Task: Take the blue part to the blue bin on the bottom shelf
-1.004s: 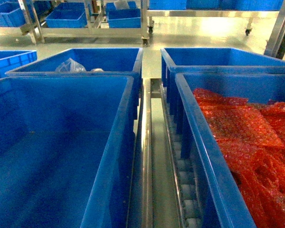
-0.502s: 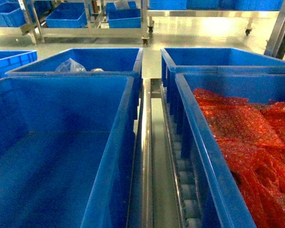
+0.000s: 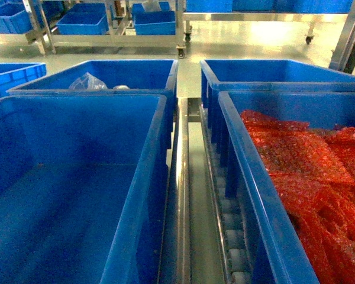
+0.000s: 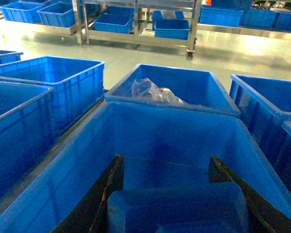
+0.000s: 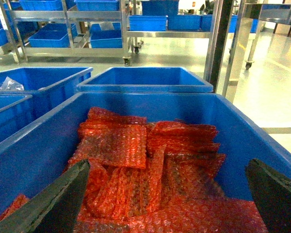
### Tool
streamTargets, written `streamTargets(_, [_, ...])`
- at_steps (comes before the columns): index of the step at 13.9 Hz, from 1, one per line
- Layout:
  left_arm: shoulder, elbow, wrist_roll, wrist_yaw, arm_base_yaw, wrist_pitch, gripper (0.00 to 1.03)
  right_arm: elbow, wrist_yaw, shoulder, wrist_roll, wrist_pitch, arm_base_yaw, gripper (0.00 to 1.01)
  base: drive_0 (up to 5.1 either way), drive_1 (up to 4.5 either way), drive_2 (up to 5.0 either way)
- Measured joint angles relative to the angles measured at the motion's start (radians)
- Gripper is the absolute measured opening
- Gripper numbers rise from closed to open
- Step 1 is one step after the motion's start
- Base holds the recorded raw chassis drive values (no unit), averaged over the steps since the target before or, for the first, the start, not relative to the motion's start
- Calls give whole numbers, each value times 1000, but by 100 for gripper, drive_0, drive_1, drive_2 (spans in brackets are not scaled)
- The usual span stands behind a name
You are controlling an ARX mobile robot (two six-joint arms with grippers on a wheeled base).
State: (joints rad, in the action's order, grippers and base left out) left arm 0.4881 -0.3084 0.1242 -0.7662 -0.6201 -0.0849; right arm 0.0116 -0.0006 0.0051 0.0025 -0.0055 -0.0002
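The bottom shelf [image 3: 183,177] runs up the middle of the head view as a pair of shiny steel rails with a row of small white rollers [image 3: 234,236] beside them. On its left side sits the blue bin [image 3: 77,177], a deep crate with plain smooth inner walls and nothing visible on its floor in the head view. On the right, touching the roller track, is a like blue crate [image 3: 254,195] filled with crinkly red packets [image 3: 302,165]. Behind each stands another blue crate; the left rear one [image 3: 130,74] holds a clear plastic bag [image 3: 87,81].

The left wrist view looks down into the blue bin [image 4: 150,136]. The left gripper [image 4: 177,204] hangs over its interior with both dark fingers [image 4: 104,199] partly closed, and between them lies a blue part [image 4: 179,206], a flat rounded-corner slab. It seems to span the gap from finger to finger, and though the frame cuts off low and the blue-on-blue blurs, the fingers actually clamp it.

The right gripper [image 5: 167,204] hovers over the red packets [image 5: 136,155] with its fingers [image 5: 58,199] spread wide apart and nothing between them.

Farther back, steel racks [image 3: 115,26] on casters carry more blue crates across a pale floor.
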Motion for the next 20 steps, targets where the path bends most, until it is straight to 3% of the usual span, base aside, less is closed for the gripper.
streamTargets(17, [0,0,0,0,0,0,43,0,0,0,0,0,0,98,0,0,0])
streamTargets(18, [32,-14,0,-97,-34,50,43,0,0,0,0,0,0,98,0,0,0])
streamTargets(19, [69,-16,0,-115,-40,17,43,0,0,0,0,0,0,98,0,0,0])
streamTargets(20, [154,-22,3,-75,-15,-56,43,0,0,0,0,0,0,98,0,0,0])
